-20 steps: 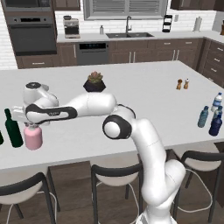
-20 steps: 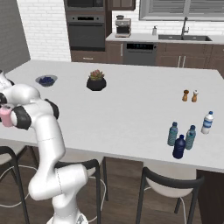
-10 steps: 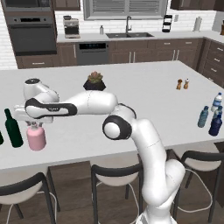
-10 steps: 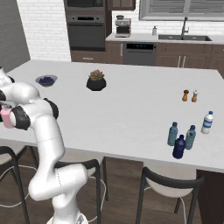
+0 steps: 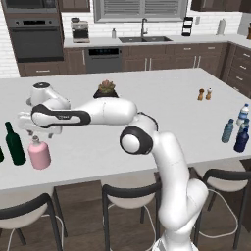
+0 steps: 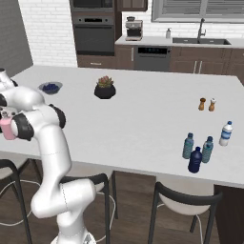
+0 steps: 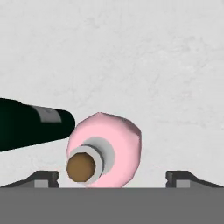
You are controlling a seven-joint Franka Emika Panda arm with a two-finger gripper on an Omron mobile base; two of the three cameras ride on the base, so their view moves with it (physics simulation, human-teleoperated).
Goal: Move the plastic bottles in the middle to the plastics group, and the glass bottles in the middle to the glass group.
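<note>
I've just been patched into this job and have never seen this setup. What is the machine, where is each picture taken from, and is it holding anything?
It is a white robot arm on a drivable base at a kitchen island. Two pictures come from cameras on the base, behind the arm to its left and right. The third looks down from the hand itself. The pincer is open, its tips wide on either side of the pink bottle, which stands on the counter beside a dark green bottle; nothing is held. At the right end stand small blue and clear bottles, plus two shakers; a potted plant and a bowl are further left, towards the back.
</note>
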